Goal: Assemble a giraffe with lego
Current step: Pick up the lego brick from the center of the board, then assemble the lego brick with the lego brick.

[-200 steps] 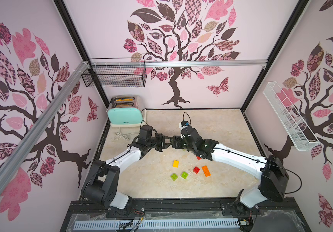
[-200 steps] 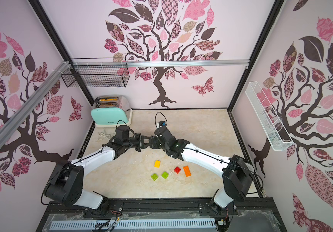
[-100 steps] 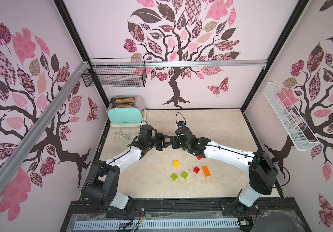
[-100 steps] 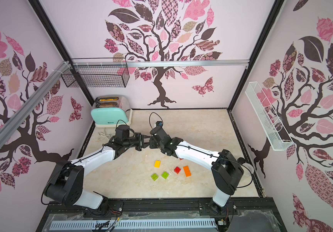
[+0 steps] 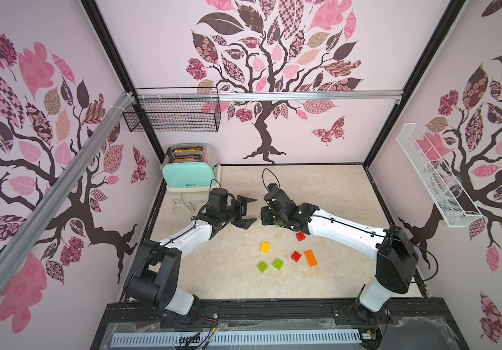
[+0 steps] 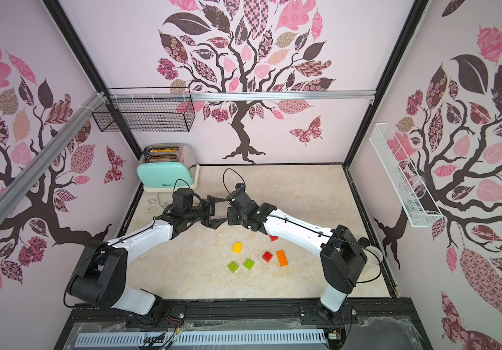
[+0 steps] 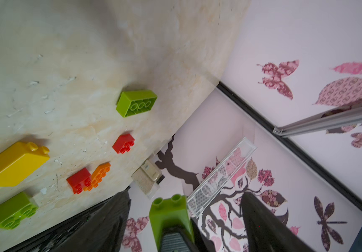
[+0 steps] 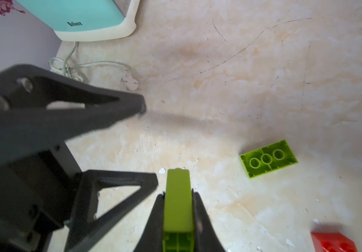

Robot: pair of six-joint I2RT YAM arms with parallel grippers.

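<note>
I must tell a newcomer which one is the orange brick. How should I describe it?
On the marble table, loose bricks lie towards the front edge. The orange brick is at the group's right end, beside a red brick. It alone is orange, and it is longer than its neighbours.

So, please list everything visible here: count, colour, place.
green bricks: four, lime; two small at the front, one long further back, one held
red bricks: two, red; centre
yellow brick: one, yellow; centre
orange brick: one, orange; beside a red brick
toaster: one, mint; back left corner
wire baskets: two; black on back wall, white on right wall
left gripper: one, black; open, empty
right gripper: one, black; shut on a green brick
</note>
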